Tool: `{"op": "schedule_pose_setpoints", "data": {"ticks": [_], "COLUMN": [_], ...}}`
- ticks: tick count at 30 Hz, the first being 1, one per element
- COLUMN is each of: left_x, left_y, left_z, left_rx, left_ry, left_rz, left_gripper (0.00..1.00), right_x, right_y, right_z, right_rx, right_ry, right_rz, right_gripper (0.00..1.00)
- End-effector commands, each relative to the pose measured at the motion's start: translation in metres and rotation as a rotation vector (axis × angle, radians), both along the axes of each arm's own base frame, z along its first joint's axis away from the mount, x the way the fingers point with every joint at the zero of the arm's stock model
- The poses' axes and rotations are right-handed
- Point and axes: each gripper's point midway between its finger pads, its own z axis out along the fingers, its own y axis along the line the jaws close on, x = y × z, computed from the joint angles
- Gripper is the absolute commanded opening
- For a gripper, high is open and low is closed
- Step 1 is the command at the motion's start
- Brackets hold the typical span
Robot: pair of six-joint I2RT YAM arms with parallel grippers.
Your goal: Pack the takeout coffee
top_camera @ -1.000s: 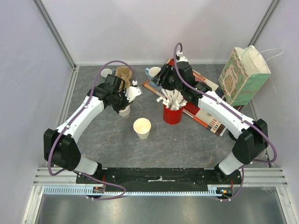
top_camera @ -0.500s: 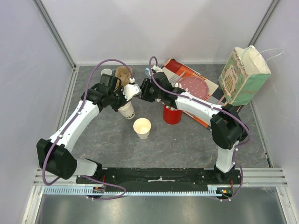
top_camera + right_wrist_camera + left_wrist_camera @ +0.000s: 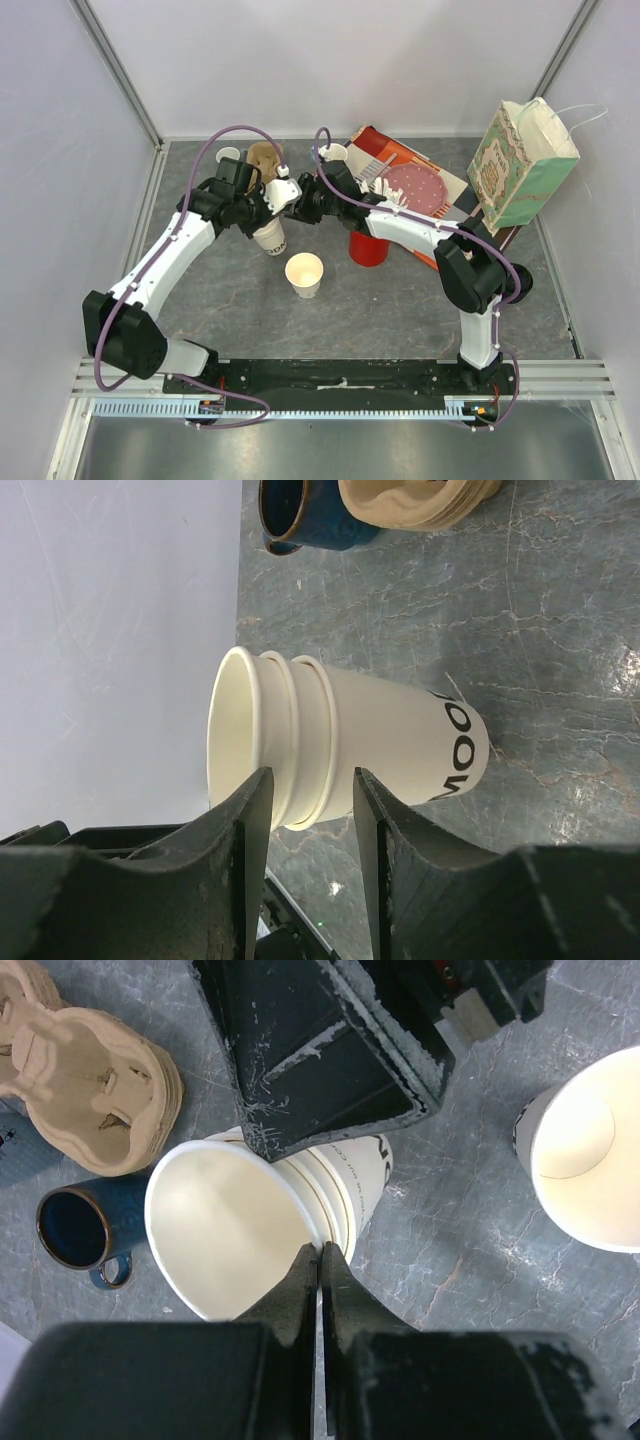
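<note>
A stack of nested cream paper cups [image 3: 271, 238] with dark lettering, the takeout coffee cups, hangs tilted just above the table at left centre, open at the top. My left gripper [image 3: 321, 1252] is shut on the rim of the top cup [image 3: 225, 1230]. From the right, my right gripper [image 3: 308, 785] stands open beside the stack [image 3: 390, 745], one finger on each side of the stacked rims with small gaps showing. In the top view it [image 3: 298, 206] faces the left gripper [image 3: 264, 210]. A single open paper cup [image 3: 304, 272] stands upright nearer the front.
A cardboard cup carrier [image 3: 265, 157] and a dark blue mug [image 3: 75, 1230] lie behind the stack. A red container of white utensils [image 3: 368, 247] stands right of it, under my right arm. A flat printed mat and a green paper bag [image 3: 522, 160] fill the back right.
My right arm has swung left from above the red container to the cup stack, its jaws narrowing. My left gripper has stayed shut on the rim while the stack tilted.
</note>
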Motion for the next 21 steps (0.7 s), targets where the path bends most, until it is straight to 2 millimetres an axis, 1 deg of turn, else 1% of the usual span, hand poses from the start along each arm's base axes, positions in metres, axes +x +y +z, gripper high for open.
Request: {"op": "schedule_pose_setpoints", "data": {"ticks": [1,3,6,7,10,13,14,17,19,20,21], "left_x": [0.014,0.014,0.017,0.018,0.016,0.015,0.016,0.019,0.019,0.02,0.017], "left_y": [-0.006,-0.006,-0.009,-0.011,-0.014,-0.015,-0.016,-0.014,-0.013,-0.012,-0.011], "left_z": [0.007,0.007,0.013,0.015,0.017,0.02,0.025,0.033,0.031,0.036,0.029], "left_rx": [-0.02,-0.025,-0.047,-0.054,-0.062,-0.062,-0.066,-0.062,-0.05,-0.052,-0.041], "left_ry": [-0.046,-0.048,-0.068,-0.076,-0.081,-0.101,-0.126,-0.175,-0.186,-0.215,-0.211], "left_rz": [0.007,0.009,0.01,0.009,0.001,-0.003,-0.004,0.0,-0.001,-0.005,-0.012], "left_gripper": [0.02,0.02,0.02,0.02,0.02,0.02,0.02,0.02,0.02,0.02,0.02], "right_x": [-0.002,-0.005,-0.009,-0.011,-0.014,-0.011,-0.01,-0.009,-0.009,-0.009,-0.009], "right_y": [0.008,0.01,0.017,0.021,0.024,0.021,0.018,0.015,0.015,0.015,0.015], "right_z": [0.02,0.019,0.006,-0.003,-0.014,-0.019,-0.024,-0.029,-0.033,-0.033,-0.031], "right_rx": [0.071,0.069,0.052,0.044,0.037,0.017,-0.002,-0.022,-0.029,-0.028,-0.027], "right_ry": [-0.029,-0.023,0.0,0.015,0.034,0.033,0.03,0.025,0.031,0.029,0.026], "right_rz": [0.009,0.014,0.028,0.035,0.037,0.017,0.004,-0.006,-0.007,-0.005,-0.006], "right_gripper": [0.46,0.46,0.45,0.45,0.45,0.45,0.45,0.44,0.45,0.44,0.44]}}
